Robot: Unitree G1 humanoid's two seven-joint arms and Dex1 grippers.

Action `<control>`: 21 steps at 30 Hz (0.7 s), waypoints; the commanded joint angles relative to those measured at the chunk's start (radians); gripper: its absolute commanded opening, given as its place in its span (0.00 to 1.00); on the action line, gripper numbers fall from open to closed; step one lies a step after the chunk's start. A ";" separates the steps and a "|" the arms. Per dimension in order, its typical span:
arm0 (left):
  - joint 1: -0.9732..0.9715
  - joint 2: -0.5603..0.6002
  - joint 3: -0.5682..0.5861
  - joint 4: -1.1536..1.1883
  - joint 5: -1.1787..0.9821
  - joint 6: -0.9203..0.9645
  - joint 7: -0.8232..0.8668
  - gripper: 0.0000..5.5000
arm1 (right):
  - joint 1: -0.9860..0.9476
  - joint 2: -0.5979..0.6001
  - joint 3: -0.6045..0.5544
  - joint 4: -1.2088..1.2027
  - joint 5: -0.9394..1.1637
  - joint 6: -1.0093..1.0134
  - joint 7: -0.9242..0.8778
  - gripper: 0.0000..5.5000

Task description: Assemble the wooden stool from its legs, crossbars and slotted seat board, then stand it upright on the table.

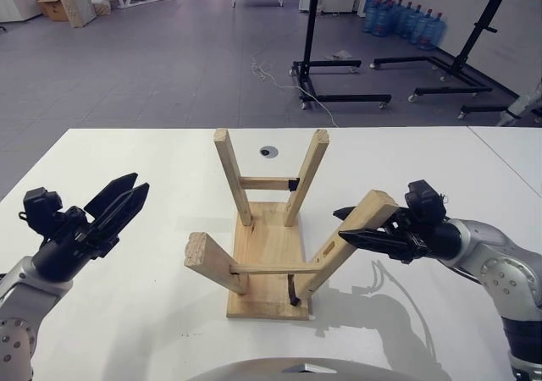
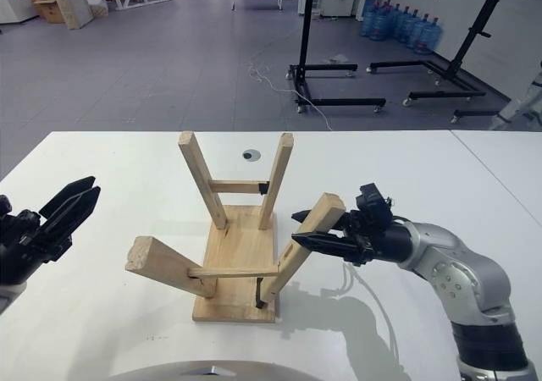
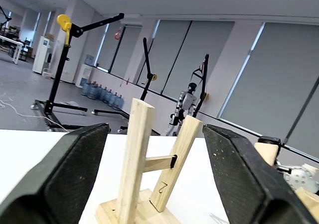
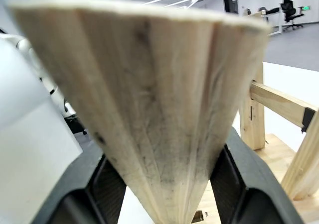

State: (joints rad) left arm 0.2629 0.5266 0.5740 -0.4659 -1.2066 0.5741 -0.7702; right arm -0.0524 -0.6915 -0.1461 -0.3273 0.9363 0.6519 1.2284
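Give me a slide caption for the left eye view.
Right tool grips one leg of the upturned stool; left tool hovers open beside it.

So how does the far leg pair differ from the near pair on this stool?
The far pair stands steep, legs leaning slightly apart; the near pair splays wide and low. The far pair is untouched; the right gripper clamps the near pair's right leg near its upper end. Both are two legs, only the far pair joined by a crossbar, on the flat-lying seat board.
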 commanded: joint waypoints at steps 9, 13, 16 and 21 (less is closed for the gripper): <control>0.002 0.018 -0.078 -0.055 0.057 -0.004 0.029 0.63 | 0.001 0.030 0.071 -0.018 -0.150 -0.144 -0.052 0.37; 0.004 0.019 -0.074 -0.058 0.054 -0.005 0.041 0.63 | 0.014 0.002 0.098 -0.060 -0.184 -0.176 -0.041 0.37; 0.004 0.011 -0.089 -0.067 0.062 -0.008 0.050 0.63 | -0.034 -0.017 0.111 -0.056 -0.197 -0.174 -0.044 0.37; 0.030 -0.015 -0.121 -0.093 0.090 -0.028 0.058 0.63 | -0.095 -0.019 0.126 -0.074 -0.233 -0.176 -0.094 0.37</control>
State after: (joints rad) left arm 0.2764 0.5187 0.4653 -0.5431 -1.1346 0.5576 -0.7208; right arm -0.1238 -0.6952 -0.0233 -0.3844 0.7390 0.4655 1.1728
